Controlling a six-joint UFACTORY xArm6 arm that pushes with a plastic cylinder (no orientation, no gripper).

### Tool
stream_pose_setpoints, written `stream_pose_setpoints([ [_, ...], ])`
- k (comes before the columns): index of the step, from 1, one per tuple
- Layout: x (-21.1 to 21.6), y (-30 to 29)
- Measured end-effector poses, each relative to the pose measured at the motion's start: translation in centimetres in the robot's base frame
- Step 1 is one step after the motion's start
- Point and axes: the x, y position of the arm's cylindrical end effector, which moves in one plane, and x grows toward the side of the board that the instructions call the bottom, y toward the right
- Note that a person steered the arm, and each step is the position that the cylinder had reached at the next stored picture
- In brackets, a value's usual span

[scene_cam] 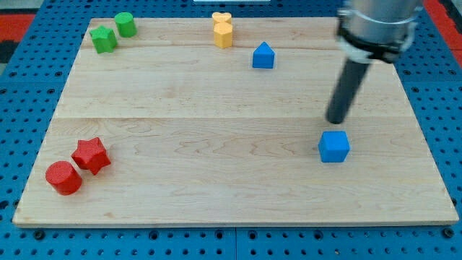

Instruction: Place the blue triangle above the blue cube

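I carry no claw here, so there is nothing to be released or clenched; I end in a plain dark rod, and my tip (336, 120) sits low over the wooden surface (216, 180), just at twelve o'clock of the blue cube (333, 146), close to it, though I cannot tell whether it touches. The blue triangle (263, 55), the block I must move, stands well apart at about ten o'clock from my tip, near the view's top; it is already higher in the view than the cube but off towards nine o'clock, so I judge the task not yet done; it wants sliding across until it sits directly at the cube's twelve o'clock. My tip occupies that very spot now, so I would need to go round to the triangle's nine o'clock side to push it. The yellow blocks (223, 31) lie just at ten o'clock of the triangle; the two green blocks (113, 32) and the red pair (77, 166) keep to far corners, out of that path.
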Motion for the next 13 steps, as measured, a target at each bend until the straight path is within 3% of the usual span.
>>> stream_pose_setpoints([
  [1, 4.7, 1.5],
  [2, 3.8, 2.2],
  [4, -15.6, 2.9],
  [5, -17.5, 0.1],
  [6, -17.5, 0.1],
  [8, -17.3, -9.1],
  [9, -12.6, -9.9],
  [10, -10.5, -11.1],
  [11, -9.6, -16.3],
  [12, -7.4, -10.6],
  [13, -8.2, -9.4],
])
